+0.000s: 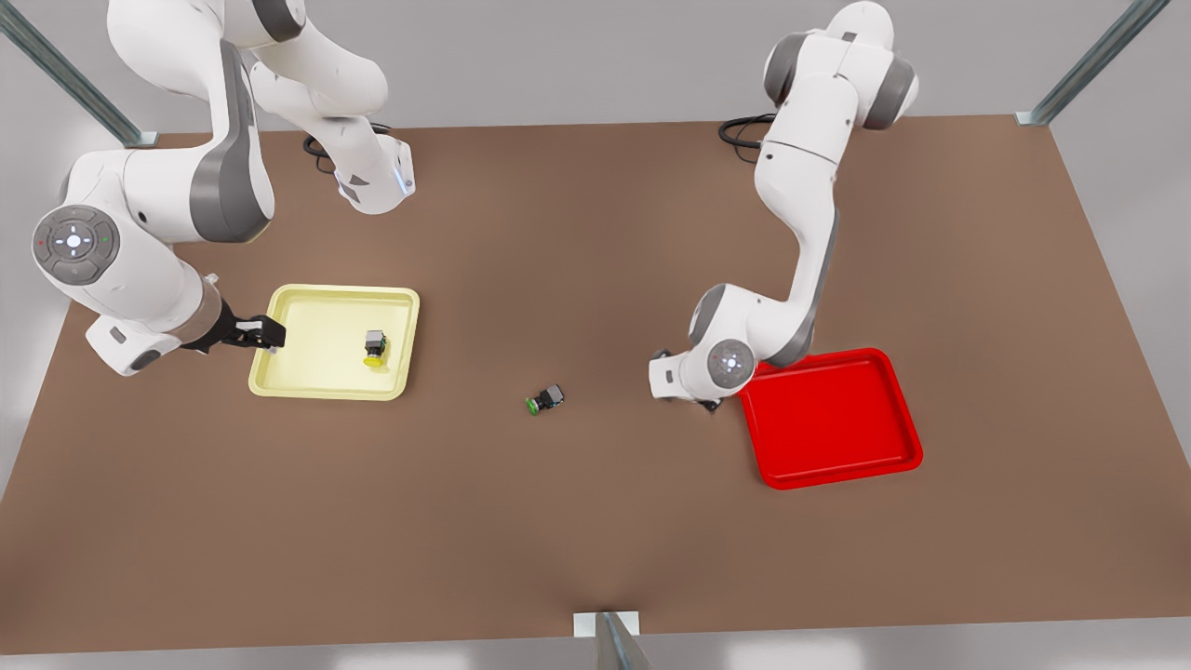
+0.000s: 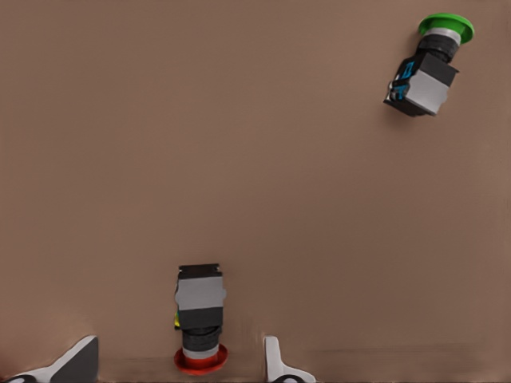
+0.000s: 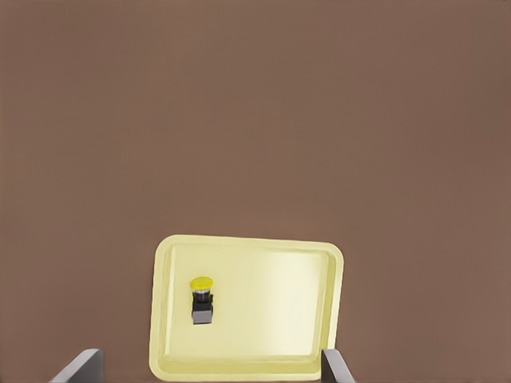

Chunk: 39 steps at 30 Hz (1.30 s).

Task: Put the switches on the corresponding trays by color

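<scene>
No writing can be read anywhere from here: no label, brand or number on the arms, the table or the switches (the round dials on the arm joints carry small coloured dots and arrow-like marks, but no letters).

Front view's left: tray (image 1: pixel 316 368) w/ a switch (image 1: pixel 375 346) in it, twd its right side; right gripper (image 1: pixel 265 332) over its left rim. Mid-table (image 1: pixel 595 233): 2nd switch (image 1: pixel 546 400), on its side. Front view's right: 2nd tray (image 1: pixel 837 423); left gripper (image 1: pixel 712 405) just beside its left rim, 3rd switch (image 2: pixel 200 315) lying betw. its fingers (image 2: pixel 275 363).
</scene>
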Motion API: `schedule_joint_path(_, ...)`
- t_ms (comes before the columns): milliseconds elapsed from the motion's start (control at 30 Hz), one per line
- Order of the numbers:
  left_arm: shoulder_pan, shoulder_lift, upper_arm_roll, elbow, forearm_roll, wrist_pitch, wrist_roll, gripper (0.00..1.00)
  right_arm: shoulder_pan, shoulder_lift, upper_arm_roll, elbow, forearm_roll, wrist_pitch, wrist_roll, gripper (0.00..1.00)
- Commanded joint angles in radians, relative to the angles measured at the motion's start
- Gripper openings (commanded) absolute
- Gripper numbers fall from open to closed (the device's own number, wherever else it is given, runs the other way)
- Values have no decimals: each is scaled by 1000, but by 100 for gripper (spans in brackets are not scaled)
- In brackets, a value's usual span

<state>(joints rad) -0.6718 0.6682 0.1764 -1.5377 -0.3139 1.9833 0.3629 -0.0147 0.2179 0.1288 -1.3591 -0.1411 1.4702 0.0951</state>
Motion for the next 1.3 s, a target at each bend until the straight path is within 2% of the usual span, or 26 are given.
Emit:
schedule_joint_path(0, -26, 1, 26, 2, 1, -14, 2, 100, 1, 0, 0, 0, 0, 1, 0, 100)
schedule_joint_path(33, -83, 2, 97, 13, 1, -41, 76, 100, -1, 0, 0, 0, 0, 1, 0, 100)
schedule_joint_path(100, -126, 24, 166, 30, 6, -55, 177, 100, 1, 0, 0, 0, 0, 1, 0, 100)
schedule_joint_path(233, -130, 36, 172, 54, 42, -43, 107, 100, -1, 0, 0, 0, 0, 1, 0, 100)
schedule_joint_path(300, -143, 71, 183, 64, 42, 23, 76, 100, -1, 0, 0, 0, 0, 1, 0, 100)
schedule_joint_path(367, -153, 99, 183, 70, 41, 98, 4, 99, -1, 1, 0, 0, 0, 1, 0, 100)
schedule_joint_path(533, -213, 102, 180, 77, 32, 83, -268, 100, 1, 6, 0, 2, 0, 1, 0, 100)
schedule_joint_path(633, -201, 106, 178, 77, 21, 71, -305, 99, -1, 6, 0, 2, 0, 1, 0, 100)
schedule_joint_path(767, -138, 116, 169, 65, 24, 72, -154, 99, 1, 6, 0, 2, 0, 2, 0, 100)
schedule_joint_path(833, -107, 113, 126, 65, 26, 72, -167, 100, 2, 8, 0, 2, 0, 7, 0, 100)
schedule_joint_path(967, -115, 100, 84, 41, 32, 74, -206, 100, 2, 8, 0, 0, 0, 7, 0, 100)
schedule_joint_path(1133, -115, 10, 74, -88, 76, 97, -206, 100, 4, 6, 0, 0, 0, 7, 0, 100)
schedule_joint_path(1267, -118, 27, 60, -94, 75, 212, -145, 99, 4, 8, 0, 0, 0, 7, 0, 100)
